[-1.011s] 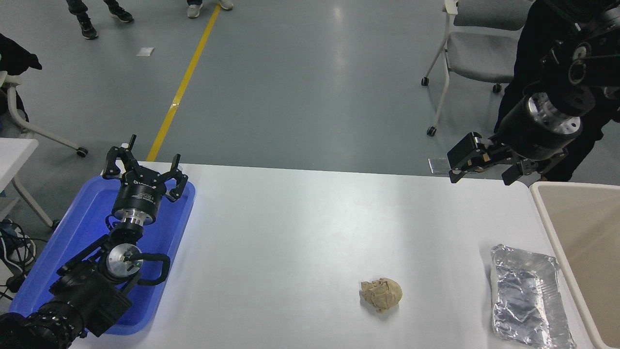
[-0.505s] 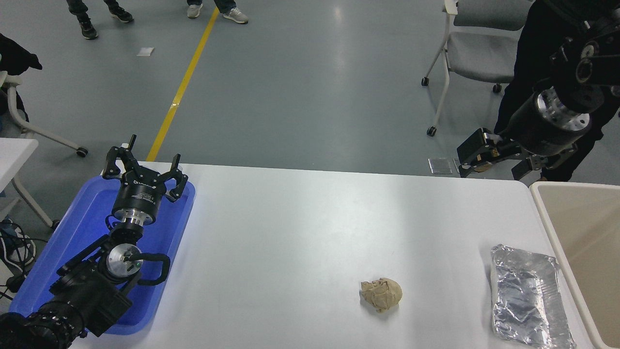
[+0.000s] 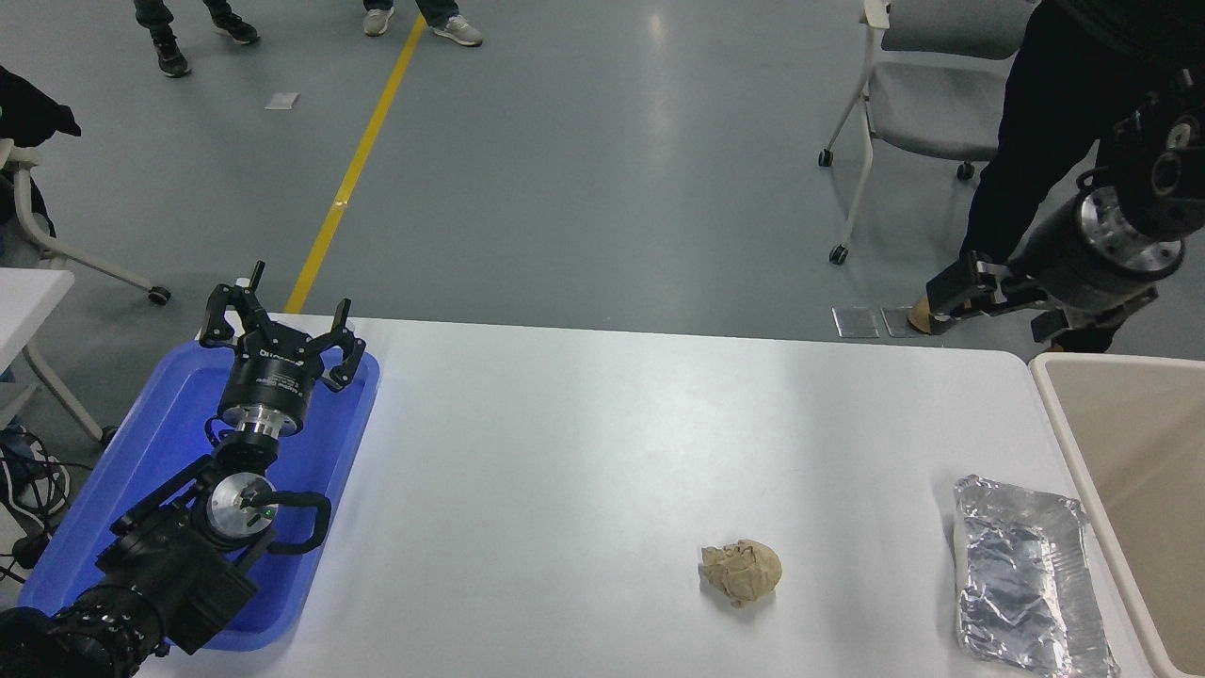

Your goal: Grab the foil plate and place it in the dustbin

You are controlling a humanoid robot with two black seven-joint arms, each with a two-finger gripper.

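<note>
Lying flat at the table's (image 3: 565,452) near right corner: foil plate (image 3: 1026,576), crinkled silver, just beside the dustbin's (image 3: 1064,414) pale rim, with a crumpled tan paper ball (image 3: 741,571) to its left, apart from it. Parked at left over the blue tray (image 3: 141,452): left gripper (image 3: 282,325), fingers spread, holding nothing. Raised past the far right table edge, well apart from the plate: right gripper (image 3: 993,306), fingers apart, empty.

Dustbin (image 3: 1120,443) cropped at rt edge
</note>
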